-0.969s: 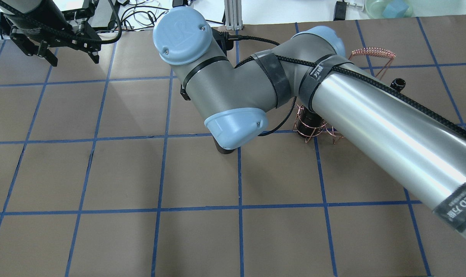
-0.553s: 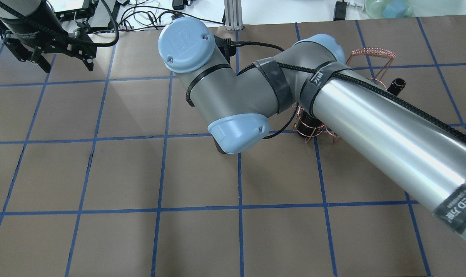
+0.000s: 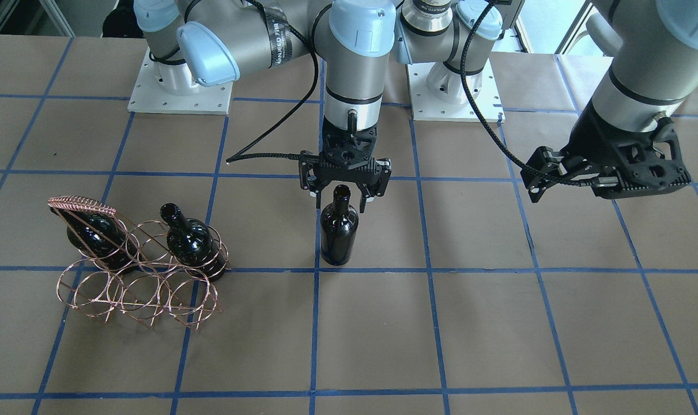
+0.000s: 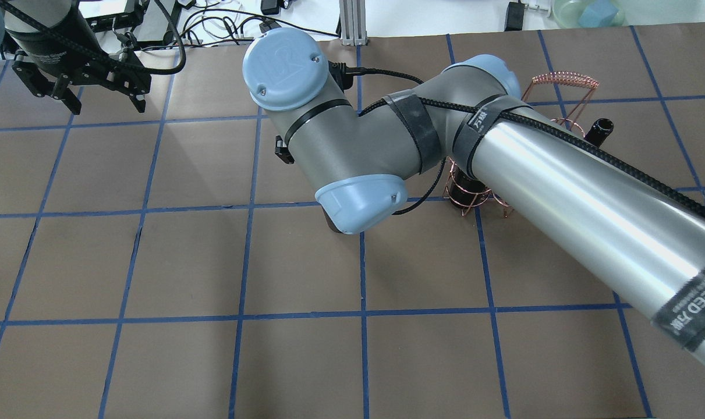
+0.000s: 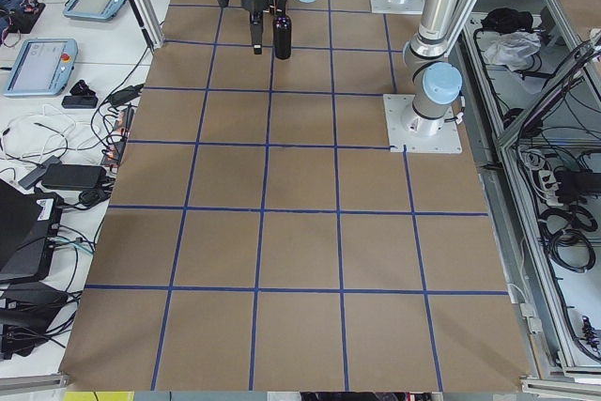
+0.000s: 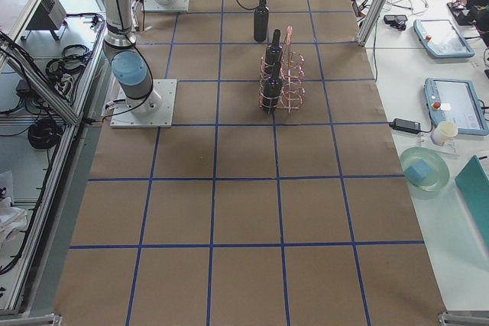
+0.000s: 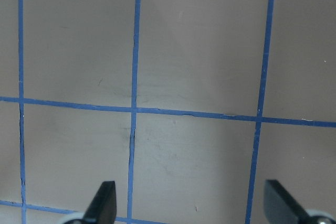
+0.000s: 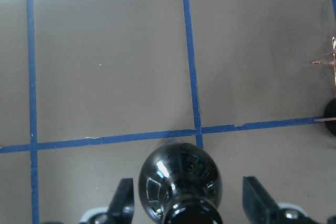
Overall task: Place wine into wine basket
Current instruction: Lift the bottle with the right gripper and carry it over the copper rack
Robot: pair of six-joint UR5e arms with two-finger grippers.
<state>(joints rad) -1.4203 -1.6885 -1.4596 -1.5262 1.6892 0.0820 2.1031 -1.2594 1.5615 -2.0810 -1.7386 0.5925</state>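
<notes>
Wine [image 3: 339, 233] stands between parted jaws of right gripper [image 3: 339, 199], arm shifted; left gripper [image 4: 107, 106] likewise parted.

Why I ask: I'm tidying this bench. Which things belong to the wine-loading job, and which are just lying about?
Job:
- glossy black glass wine bottle, standing free inside the open right gripper
- copper wire six-ring basket
- two matching black bottles already in it

Lying about:
- blue block in a greenish bowl
- white cup
- grey touchscreen pendant
</notes>
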